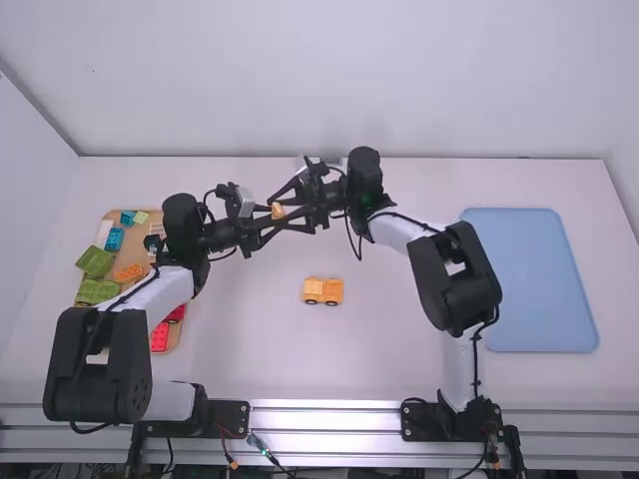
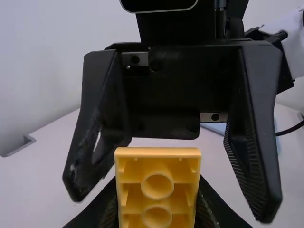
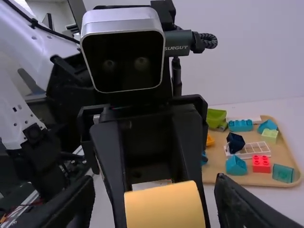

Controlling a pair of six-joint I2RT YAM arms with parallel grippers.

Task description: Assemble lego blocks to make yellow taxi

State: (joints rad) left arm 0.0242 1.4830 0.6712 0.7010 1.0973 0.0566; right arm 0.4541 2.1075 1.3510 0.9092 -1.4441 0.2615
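Note:
In the high view my left gripper (image 1: 266,221) and my right gripper (image 1: 288,211) meet above the table, a small yellow block (image 1: 278,211) between them. The left wrist view has my left gripper (image 2: 157,211) shut on the yellow block (image 2: 157,164), whose hollow side with round tubes faces that camera. In the right wrist view my right gripper (image 3: 154,204) stands open, one finger on each side of the block (image 3: 164,206), with a gap to both. A yellow-orange wheeled piece (image 1: 322,290) stands on the table.
A wooden tray (image 1: 174,337) with green, red, blue and orange blocks lies at the left, partly under the left arm. On the right is a flat blue mat (image 1: 534,279). The right arm's links stand between that mat and the wheeled piece.

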